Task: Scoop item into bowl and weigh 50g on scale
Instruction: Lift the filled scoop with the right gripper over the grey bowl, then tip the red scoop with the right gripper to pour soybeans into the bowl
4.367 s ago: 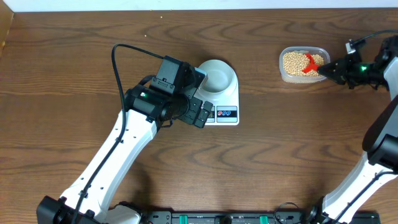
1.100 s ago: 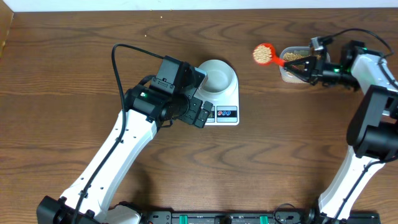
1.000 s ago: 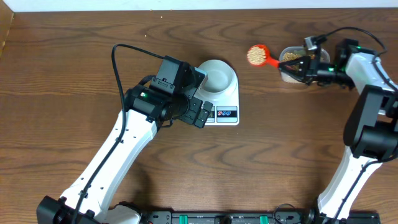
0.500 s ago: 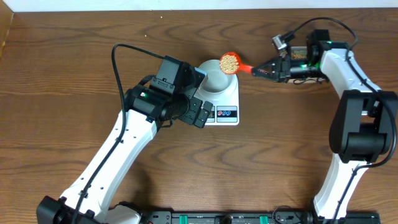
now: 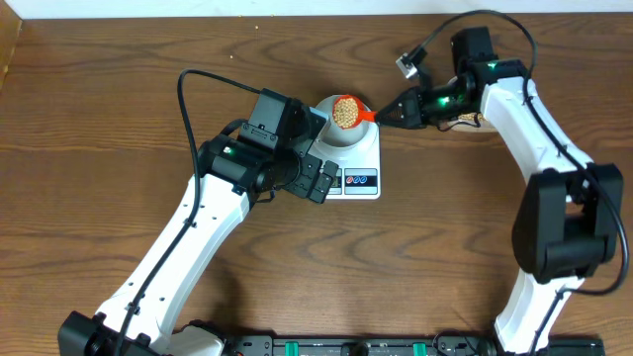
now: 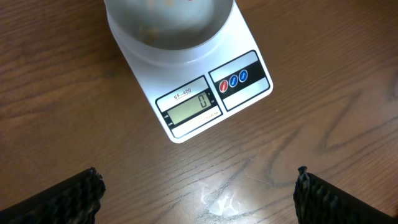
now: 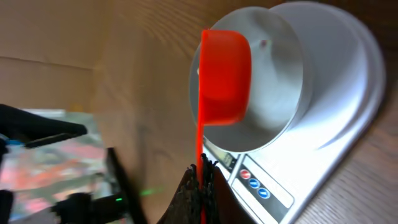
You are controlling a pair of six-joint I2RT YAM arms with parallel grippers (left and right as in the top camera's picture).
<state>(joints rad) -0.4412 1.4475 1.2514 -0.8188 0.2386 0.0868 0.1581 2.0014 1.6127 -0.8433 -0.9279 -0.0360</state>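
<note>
- The left gripper (image 6: 198,177) is held above the table (image 5: 99,99) just on the near side of the scale (image 6: 245,37). Its fingers are spread fully apart, with nothing between them and nothing touched. This stance is judged to keep its wrist camera on the display (image 6: 189,111), where a zero is read.
- The scale is set toward the far edge of the table, about midway along it. Its display and buttons are turned to the near side, so the reading is not covered by what stands on it.
- The bowl (image 7: 277,74) is stood on the far part of the scale, so that whatever is dropped in is weighed at once. Its inside looks almost bare; a few blurred specks in the left wrist view cannot be identified.
- A red scoop (image 7: 224,74) is held open side up over the far-right part of the bowl, heaped with beans (image 5: 345,111). It is kept flat, it is judged, so that nothing is spilled before it is tipped over the bowl's mouth.
- The right gripper (image 7: 200,177) is brought in from the far right and is clamped together on the scoop's thin handle. Only the handle is touched — bowl and scale are cleared.
- The pour is judged not yet begun.
</note>
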